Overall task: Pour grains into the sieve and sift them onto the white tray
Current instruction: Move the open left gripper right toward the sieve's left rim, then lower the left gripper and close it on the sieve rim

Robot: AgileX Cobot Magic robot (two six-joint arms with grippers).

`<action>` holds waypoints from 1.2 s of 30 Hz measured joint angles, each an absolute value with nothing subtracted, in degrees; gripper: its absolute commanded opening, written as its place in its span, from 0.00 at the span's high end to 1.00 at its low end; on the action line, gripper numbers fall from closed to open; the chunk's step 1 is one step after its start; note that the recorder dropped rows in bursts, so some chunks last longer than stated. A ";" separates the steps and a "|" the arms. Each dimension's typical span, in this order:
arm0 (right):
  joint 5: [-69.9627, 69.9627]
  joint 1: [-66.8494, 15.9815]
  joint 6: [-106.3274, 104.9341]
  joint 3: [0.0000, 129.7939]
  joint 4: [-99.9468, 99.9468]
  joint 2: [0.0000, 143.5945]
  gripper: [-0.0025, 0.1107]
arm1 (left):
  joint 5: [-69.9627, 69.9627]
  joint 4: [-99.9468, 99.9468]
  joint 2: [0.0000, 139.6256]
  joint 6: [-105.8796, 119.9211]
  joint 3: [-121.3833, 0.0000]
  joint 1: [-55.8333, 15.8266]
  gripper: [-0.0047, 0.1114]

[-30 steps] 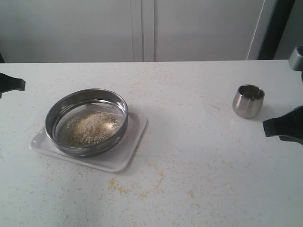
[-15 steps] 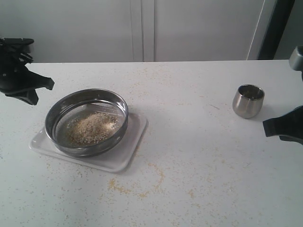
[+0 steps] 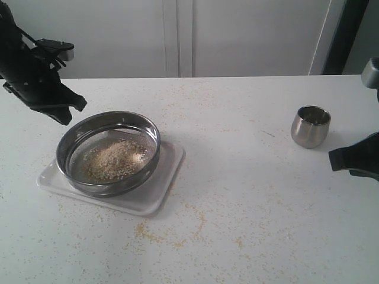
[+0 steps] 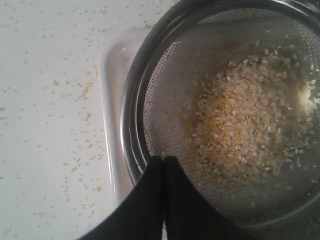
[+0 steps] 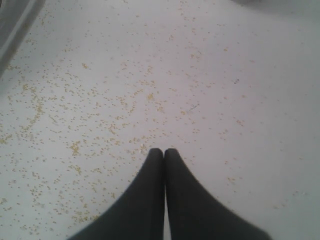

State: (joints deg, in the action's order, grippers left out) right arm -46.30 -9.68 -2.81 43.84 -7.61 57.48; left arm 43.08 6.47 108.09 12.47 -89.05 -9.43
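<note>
Left wrist view shows our left gripper (image 4: 163,159), jaws together like our right gripper (image 5: 164,150), by the sieve (image 4: 131,110) holding grains (image 4: 250,115) on the white tray (image 4: 111,65); next we should open and grab its rim.

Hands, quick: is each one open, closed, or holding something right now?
Left hand: closed, holding nothing.
Right hand: closed, holding nothing.

Your work surface is a white matte tabletop (image 3: 266,195). Left of centre on it sits a flat, glossy white rectangular tray (image 3: 167,179). Well apart, at far right, a small rounded steel cup (image 3: 310,126) stands upright. Loose golden-yellow grains (image 3: 148,235) are scattered all over the tabletop, thickest just in front of the tray.
</note>
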 measured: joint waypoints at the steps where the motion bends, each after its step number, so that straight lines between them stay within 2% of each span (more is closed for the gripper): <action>1: -46.30 -9.68 -2.81 43.84 -7.61 57.48 0.98 | 42.33 6.24 108.34 12.47 -89.05 -9.55 0.96; 3: -46.30 -9.68 -2.81 43.84 -7.61 57.48 0.98 | 41.17 5.38 108.60 12.35 -89.05 -9.66 0.96; 5: -46.30 -9.68 -2.81 43.84 -7.61 57.48 0.98 | 40.40 4.94 108.77 12.35 -89.05 -9.66 0.91; 10: -46.30 -9.68 -2.81 43.84 -7.61 57.48 0.98 | 39.51 4.42 110.09 12.35 -89.08 -9.66 0.64; 13: -46.30 -9.68 -2.81 43.84 -7.61 57.48 0.98 | 38.87 3.42 110.86 12.35 -89.08 -9.66 0.55; 36: -46.30 -9.68 -2.81 43.84 -7.61 57.48 0.98 | 35.86 2.96 118.54 12.16 -89.08 -9.66 0.58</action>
